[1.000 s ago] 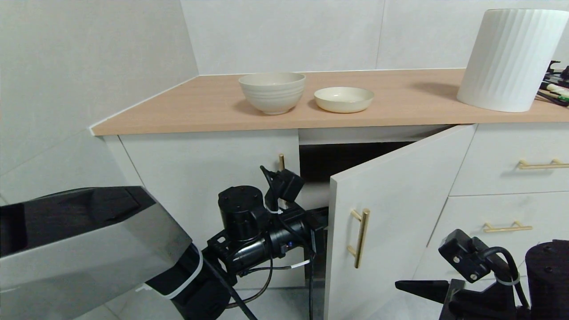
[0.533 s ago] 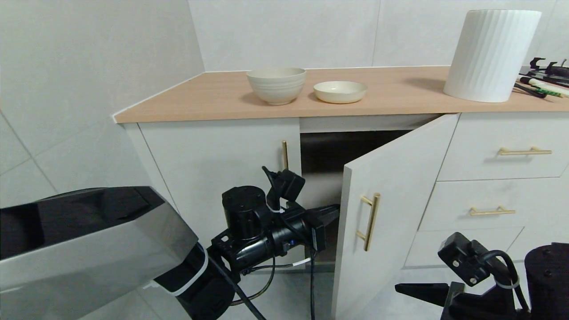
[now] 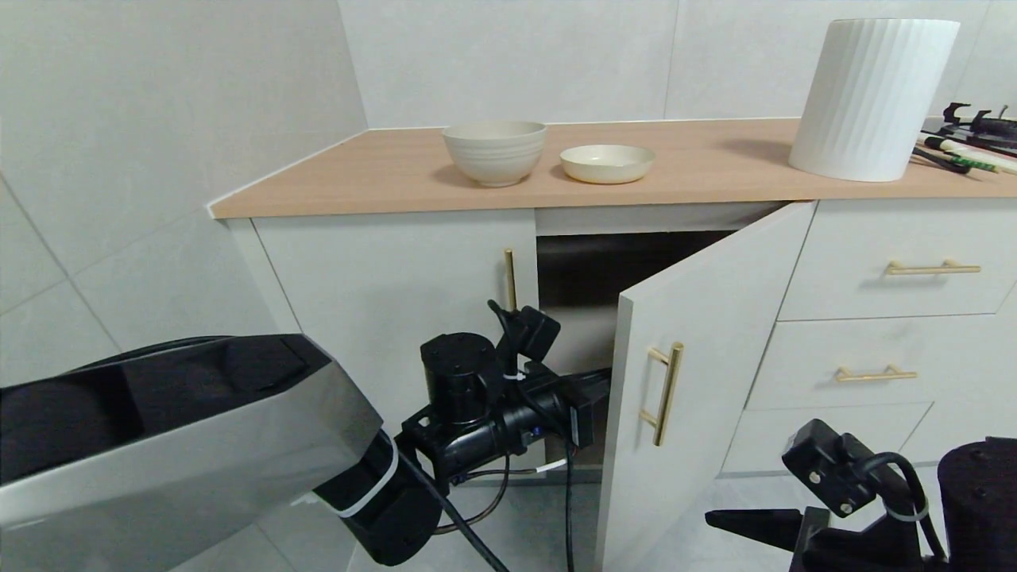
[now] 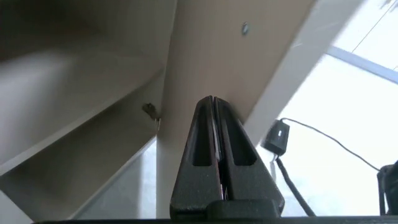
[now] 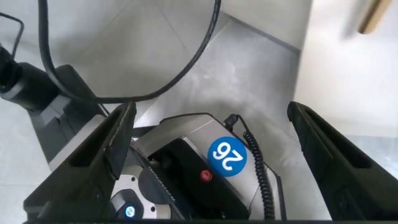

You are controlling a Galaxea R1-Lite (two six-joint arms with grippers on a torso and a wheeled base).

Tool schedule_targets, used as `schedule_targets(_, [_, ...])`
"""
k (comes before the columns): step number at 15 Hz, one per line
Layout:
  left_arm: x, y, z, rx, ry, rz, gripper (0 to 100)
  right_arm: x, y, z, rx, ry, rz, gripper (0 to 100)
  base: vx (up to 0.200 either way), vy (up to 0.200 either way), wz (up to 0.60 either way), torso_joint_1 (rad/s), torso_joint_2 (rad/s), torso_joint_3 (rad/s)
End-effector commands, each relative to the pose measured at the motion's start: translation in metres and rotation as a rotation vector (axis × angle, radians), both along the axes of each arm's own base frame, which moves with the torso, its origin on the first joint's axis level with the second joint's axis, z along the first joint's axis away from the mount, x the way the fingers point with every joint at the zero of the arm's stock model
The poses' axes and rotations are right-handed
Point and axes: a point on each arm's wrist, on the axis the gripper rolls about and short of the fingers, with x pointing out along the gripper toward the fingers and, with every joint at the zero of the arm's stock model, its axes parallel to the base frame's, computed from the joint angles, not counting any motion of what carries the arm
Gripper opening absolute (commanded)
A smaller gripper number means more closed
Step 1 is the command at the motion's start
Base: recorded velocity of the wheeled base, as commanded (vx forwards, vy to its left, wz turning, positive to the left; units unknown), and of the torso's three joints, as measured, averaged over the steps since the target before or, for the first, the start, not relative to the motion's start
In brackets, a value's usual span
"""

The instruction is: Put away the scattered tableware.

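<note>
Left claw (image 3: 602, 380) is hanging low in front of the cabinet, its fingers (image 4: 202, 140) pressing flat together and gripping nothing. Its tip is sitting just beside the inner face of the open cabinet door (image 3: 707, 318) – whether it is touching cannot be told. Well above this claw, the tableware is resting on the wooden counter (image 3: 373, 179): a shallow dish (image 3: 608, 162) is lying almost straight overhead, and a ribbed bowl (image 3: 494, 151) is standing up and off to the claw's left, near the dish but apart from it.

Right claw (image 5: 209, 115) is hovering lower still, on the far side of the door from the left one, its fingers spreading wide over the floor – nothing in them. The door's brass handle (image 3: 666, 393) is hanging between the two claws, higher than the right one. Far above the right claw, a ribbed white canister (image 3: 870, 95) is standing on the same counter.
</note>
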Motion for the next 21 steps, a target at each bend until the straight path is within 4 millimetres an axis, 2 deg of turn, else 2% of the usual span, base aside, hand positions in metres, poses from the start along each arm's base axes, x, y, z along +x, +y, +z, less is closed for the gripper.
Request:
schedule_targets(1, [0.000, -0.008, 0.004, -0.008, -0.009, -0.014, 0, -0.005, 0.001, -0.004, -0.018, -0.001, 0.032, 100, 0.000, 0.000, 0.00, 0.000, 0.00, 0.000])
schedule_targets(4, [-0.010, -0.024, 0.013, -0.020, -0.027, -0.061, 0, -0.016, 0.002, -0.007, -0.031, -0.001, 0.090, 100, 0.000, 0.000, 0.00, 0.000, 0.00, 0.000])
schedule_targets(6, [-0.037, -0.042, 0.020, -0.023, -0.034, -0.127, 0, -0.031, 0.001, -0.007, -0.024, -0.008, 0.154, 100, 0.000, 0.000, 0.00, 0.000, 0.00, 0.000])
schedule_targets(8, [-0.080, -0.062, 0.029, -0.022, -0.055, -0.239, 0, -0.049, -0.002, -0.006, -0.006, -0.014, 0.252, 100, 0.000, 0.000, 0.00, 0.000, 0.00, 0.000])
schedule_targets(9, [-0.098, -0.069, 0.027, -0.008, -0.056, -0.289, 0, -0.056, -0.005, -0.008, -0.007, -0.015, 0.294, 100, 0.000, 0.000, 0.00, 0.000, 0.00, 0.000])
schedule_targets(10, [-0.105, -0.068, 0.022, 0.015, -0.051, -0.294, 0, -0.058, -0.006, -0.011, -0.030, -0.029, 0.316, 100, 0.000, 0.000, 0.00, 0.000, 0.00, 0.000])
schedule_targets(12, [-0.100, -0.065, 0.021, 0.019, -0.056, -0.256, 0, -0.057, -0.006, -0.012, -0.043, -0.043, 0.321, 100, 0.000, 0.000, 0.00, 0.000, 0.00, 0.000])
schedule_targets(15, [-0.081, -0.049, 0.026, 0.014, -0.062, -0.190, 0, -0.057, -0.006, -0.009, -0.030, -0.052, 0.313, 100, 0.000, 0.000, 0.00, 0.000, 0.00, 0.000])
schedule_targets(18, [-0.059, -0.013, 0.048, 0.001, -0.077, -0.082, 0, -0.050, -0.005, -0.004, -0.016, -0.063, 0.277, 100, 0.000, 0.000, 0.00, 0.000, 0.00, 0.000])
schedule_targets(19, [-0.055, 0.016, 0.065, 0.018, -0.064, -0.017, 0, -0.041, -0.003, 0.000, -0.004, -0.072, 0.231, 100, 0.000, 0.000, 0.00, 0.000, 0.00, 0.000])
schedule_targets(21, [-0.059, 0.068, 0.082, 0.062, -0.013, 0.096, 0, -0.020, -0.004, 0.010, 0.013, -0.092, 0.123, 100, 0.000, 0.000, 0.00, 0.000, 0.00, 0.000])
